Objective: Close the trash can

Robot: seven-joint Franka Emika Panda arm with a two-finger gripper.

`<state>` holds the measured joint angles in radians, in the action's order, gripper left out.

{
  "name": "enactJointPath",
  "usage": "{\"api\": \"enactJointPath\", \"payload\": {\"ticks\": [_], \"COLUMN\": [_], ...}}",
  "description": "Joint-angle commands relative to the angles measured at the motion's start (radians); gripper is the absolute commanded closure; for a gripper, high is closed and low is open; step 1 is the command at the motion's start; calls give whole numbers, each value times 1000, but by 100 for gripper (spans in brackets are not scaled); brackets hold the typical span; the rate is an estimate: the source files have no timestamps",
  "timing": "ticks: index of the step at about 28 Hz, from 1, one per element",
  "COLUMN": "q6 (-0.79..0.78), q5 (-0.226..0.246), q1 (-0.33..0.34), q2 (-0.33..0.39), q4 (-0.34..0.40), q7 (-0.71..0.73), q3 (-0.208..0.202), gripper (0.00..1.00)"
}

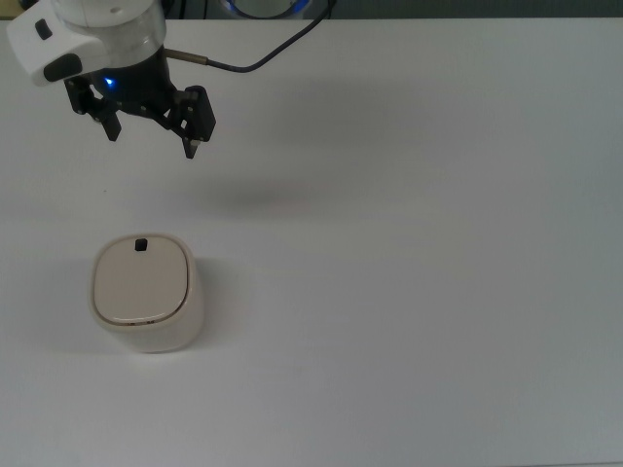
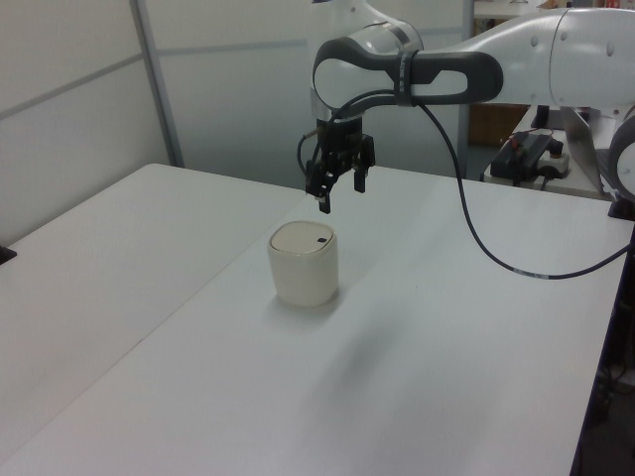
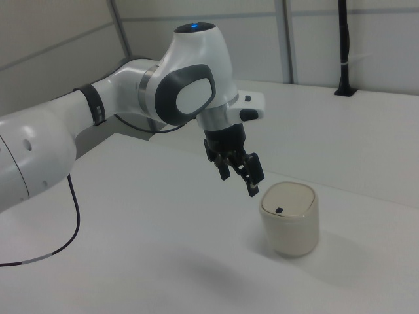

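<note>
I see a cream-white trash can (image 1: pixel 146 292) with a small black square mark (image 1: pixel 141 244) on its lid, on a plain white table (image 1: pixel 409 292). My arm (image 3: pixel 124 98) is white with grey bands, its gripper (image 1: pixel 154 144) black, showing a blue light (image 1: pixel 110 84).

A small cream-white plastic trash can (image 1: pixel 146 295) with a rounded-square body is seen standing upright on the white table (image 1: pixel 409 253), toward the top view's lower left. Its smooth hinged lid (image 1: pixel 139 279) is shut, lying flat and flush with the rim. A tiny black square mark (image 1: pixel 141 244) is carried near the lid's far edge in the top view. Nothing is touching the can.
</note>
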<state>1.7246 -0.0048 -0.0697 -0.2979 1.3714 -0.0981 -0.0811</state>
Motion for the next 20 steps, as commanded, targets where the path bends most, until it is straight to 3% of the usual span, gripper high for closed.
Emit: {"api": "enactJointPath", "payload": {"ticks": [1, 20], "q6": [-23, -23], "q5": [-23, -29], "q1": [7, 5], "q2": [17, 14], "q4": [17, 17], "q7": [18, 15], "q3": [-3, -3], "gripper": [0, 0]}}
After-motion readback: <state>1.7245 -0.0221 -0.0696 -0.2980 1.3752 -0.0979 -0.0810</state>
